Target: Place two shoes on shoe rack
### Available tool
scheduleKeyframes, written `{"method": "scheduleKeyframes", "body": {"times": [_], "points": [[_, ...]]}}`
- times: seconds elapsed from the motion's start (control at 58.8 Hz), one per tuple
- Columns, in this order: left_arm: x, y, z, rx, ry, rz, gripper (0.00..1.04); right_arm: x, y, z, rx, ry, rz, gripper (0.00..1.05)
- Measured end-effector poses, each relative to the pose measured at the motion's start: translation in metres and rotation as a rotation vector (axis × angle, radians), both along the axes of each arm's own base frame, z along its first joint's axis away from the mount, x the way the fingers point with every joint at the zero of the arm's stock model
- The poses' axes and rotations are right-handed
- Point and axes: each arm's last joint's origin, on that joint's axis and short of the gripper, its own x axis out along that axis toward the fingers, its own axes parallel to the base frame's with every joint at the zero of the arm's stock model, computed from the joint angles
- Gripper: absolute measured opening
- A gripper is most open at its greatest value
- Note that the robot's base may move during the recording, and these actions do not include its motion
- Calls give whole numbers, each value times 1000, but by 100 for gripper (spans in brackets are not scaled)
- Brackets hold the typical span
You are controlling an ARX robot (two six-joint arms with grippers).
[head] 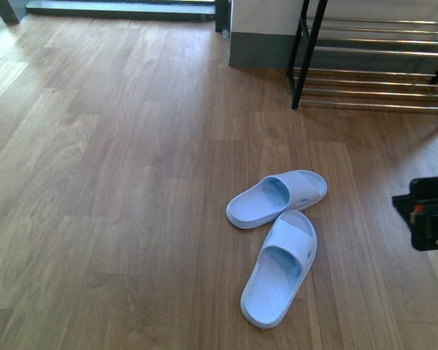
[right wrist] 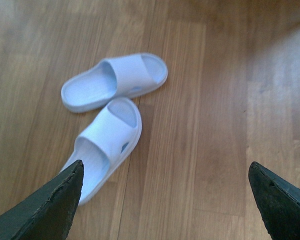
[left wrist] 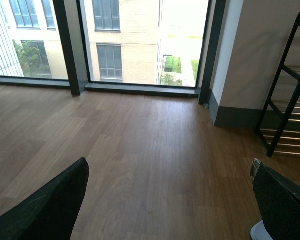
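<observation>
The right tool (right wrist: 165,165) is hanging over the floor (right wrist: 215,100), its two dark, rough-edged wedge fingers (right wrist: 55,205) standing wide apart and gripping nothing. In the front view its black arm housing (head: 431,215) is showing at the right edge. The left tool (left wrist: 169,167) is hovering likewise, its matte black fingers (left wrist: 50,210) spread and empty.

The floor is running in long planks of warm brown wood grain with a faint sheen. Nearest the robot, a pale blue slide (head: 281,270) is lying sole down. It is smooth moulded rubber with a rounded heel, a faintly lined footbed and a broad strap. Its toe is pointing away and lying right by the side of the second slide (head: 277,198), which is resting crosswise with its toe toward the right; I cannot tell whether they are touching.

Well beyond both slides, to the right, the shoe rack (head: 372,82) is standing by a wall with grey skirting (head: 259,49). It is a thin black metal frame carrying tiers of shiny silver bars. Farthest off, tall windows (left wrist: 140,40) in dark frames are showing a pale brick building.
</observation>
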Motion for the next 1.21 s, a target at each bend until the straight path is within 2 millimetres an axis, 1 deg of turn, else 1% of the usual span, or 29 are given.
{"method": "scheduleKeyframes", "body": {"times": [0.051,0.136,0.306,0.374,0.425,0.527,0.544,0.629,0.748,0.969,1.208], "points": [[0,0,0,0,0,0,95,9,-1,-17,-11,57,33,96],[0,0,0,0,0,0,95,22,-1,-52,-19,146,94,96],[0,0,0,0,0,0,95,37,-2,-95,-63,229,127,96],[0,0,0,0,0,0,95,43,-3,-119,-73,268,142,96],[0,0,0,0,0,0,95,47,-4,-133,-78,288,150,96],[0,0,0,0,0,0,95,53,-4,-153,-76,315,164,96],[0,0,0,0,0,0,95,55,-4,-160,-69,323,171,96],[0,0,0,0,0,0,95,63,-2,-178,-36,342,198,96],[0,0,0,0,0,0,95,74,7,-191,9,356,250,96],[0,0,0,0,0,0,95,88,21,-199,33,350,280,96],[0,0,0,0,0,0,95,101,27,-206,41,329,253,96]]}}
